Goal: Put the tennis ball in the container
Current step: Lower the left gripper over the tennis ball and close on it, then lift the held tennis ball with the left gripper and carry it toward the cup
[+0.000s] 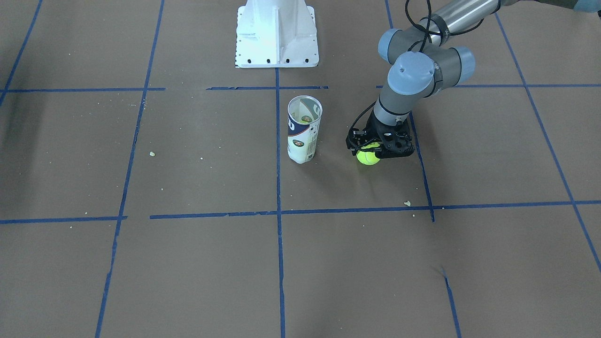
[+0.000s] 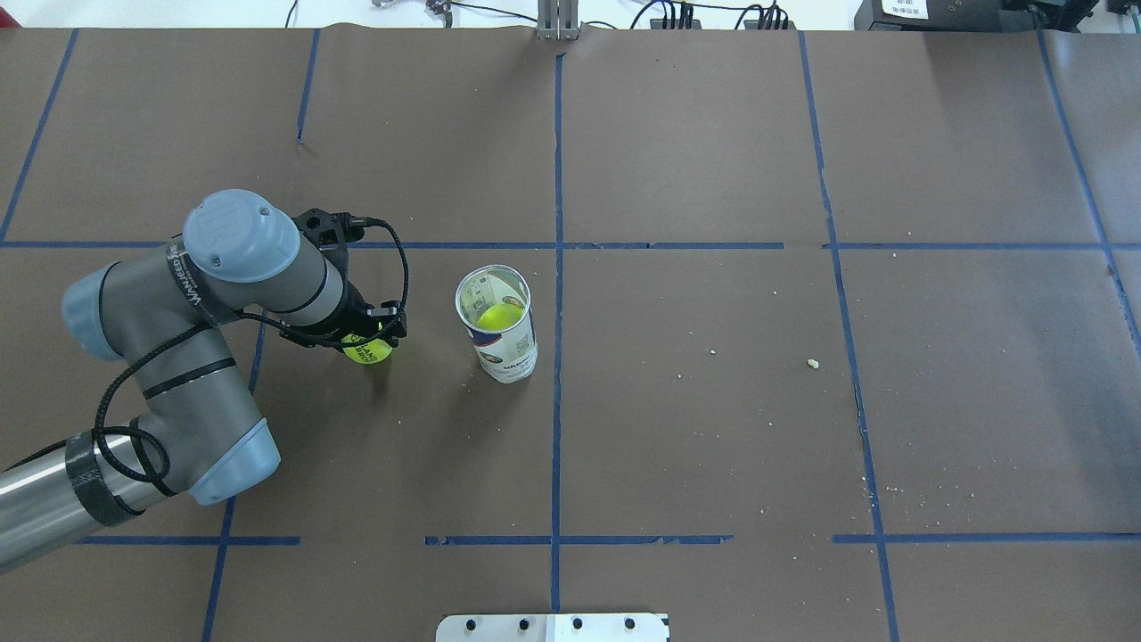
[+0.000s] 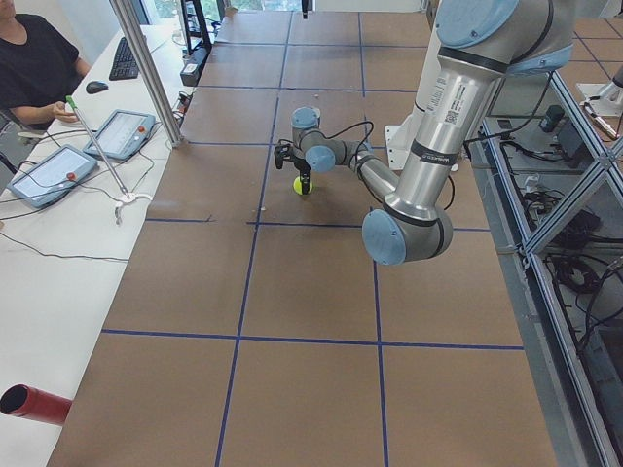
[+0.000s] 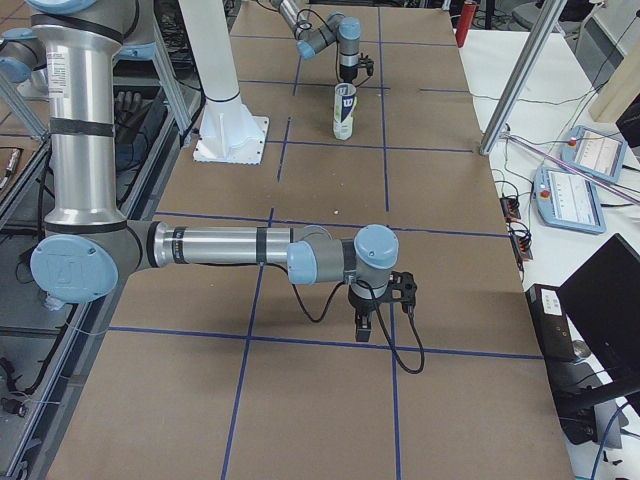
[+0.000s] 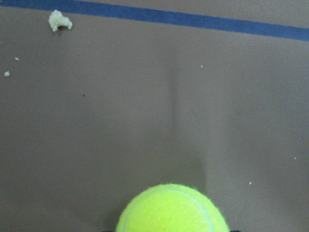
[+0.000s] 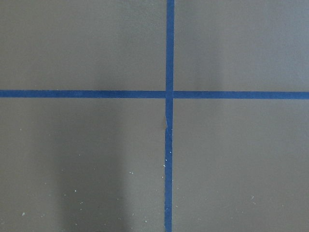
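Left pincer [image 1: 371, 151] of mine is closing on the tennis ball [image 1: 367, 158] from above, so I can lift it into the tennis-ball can [image 1: 304, 136] alongside.

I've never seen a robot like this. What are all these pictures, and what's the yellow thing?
These are two robot arms at a brown table marked with blue tape. Each picture comes from a different camera: one faces the robot, one looks down from behind it, two watch from the table's ends, one sits on each wrist. The left gripper is closing around the tennis ball. Beside it stands the container, a clear can, upright and open, with another yellow ball inside. The right gripper hangs above the table, far off.
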